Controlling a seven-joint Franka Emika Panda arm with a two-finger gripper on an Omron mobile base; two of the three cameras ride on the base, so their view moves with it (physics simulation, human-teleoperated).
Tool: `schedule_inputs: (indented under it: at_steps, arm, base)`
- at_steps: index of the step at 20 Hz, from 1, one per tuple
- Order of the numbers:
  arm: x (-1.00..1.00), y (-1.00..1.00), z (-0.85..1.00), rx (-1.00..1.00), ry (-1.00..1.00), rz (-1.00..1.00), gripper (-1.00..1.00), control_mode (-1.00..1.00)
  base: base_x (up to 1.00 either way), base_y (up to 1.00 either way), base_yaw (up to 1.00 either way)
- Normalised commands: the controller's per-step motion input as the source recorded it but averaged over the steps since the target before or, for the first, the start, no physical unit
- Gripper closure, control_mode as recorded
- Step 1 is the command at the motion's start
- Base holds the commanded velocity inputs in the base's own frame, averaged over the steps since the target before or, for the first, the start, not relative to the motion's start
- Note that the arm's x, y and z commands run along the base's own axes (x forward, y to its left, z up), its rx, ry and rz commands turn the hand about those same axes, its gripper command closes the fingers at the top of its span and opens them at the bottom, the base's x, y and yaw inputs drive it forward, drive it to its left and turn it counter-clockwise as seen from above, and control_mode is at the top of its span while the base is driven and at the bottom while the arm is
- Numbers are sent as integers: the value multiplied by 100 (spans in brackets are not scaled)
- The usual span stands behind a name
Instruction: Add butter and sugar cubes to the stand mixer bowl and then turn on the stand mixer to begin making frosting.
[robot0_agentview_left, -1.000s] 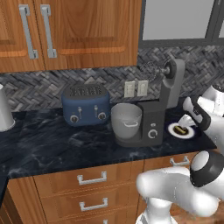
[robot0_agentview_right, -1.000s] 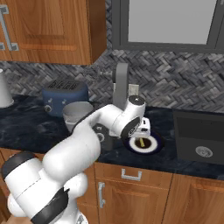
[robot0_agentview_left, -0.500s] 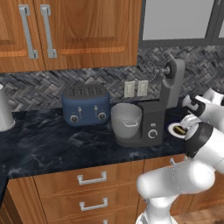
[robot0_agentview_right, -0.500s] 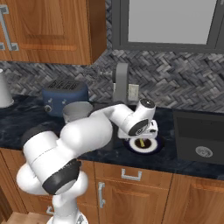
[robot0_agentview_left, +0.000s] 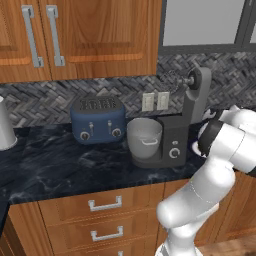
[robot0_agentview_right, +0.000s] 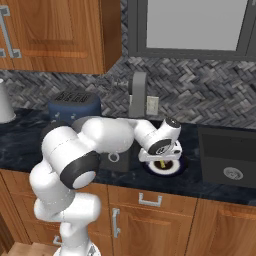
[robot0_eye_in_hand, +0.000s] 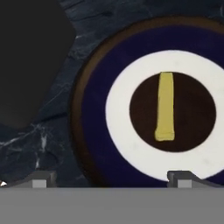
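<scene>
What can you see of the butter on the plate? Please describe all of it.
The butter is a small, narrow yellow stick with a smooth, matte surface, whole and uncut. It lies flat in the dark brown centre of the round plate, which has a white ring, a navy band and a brown rim. In the hand view it points straight away from the camera. Only the plate touches it. The open gripper hovers above, and its fingers are not touching it.

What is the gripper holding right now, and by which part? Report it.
Nothing. The gripper is open above the plate, with the butter lying untouched at the plate's centre.
</scene>
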Motion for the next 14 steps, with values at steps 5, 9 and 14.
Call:
schedule_inputs:
  at_steps: [5, 9, 14]
  arm:
    - [31, -9, -29, 2, 0, 7, -100, -100]
    - [32, -10, -24, 1, 0, 6, -100, -100]
    - [13, -9, -26, 0, 0, 5, -100, -100]
  base:
    - [0, 0, 0]
    - [0, 0, 0]
    - [0, 0, 0]
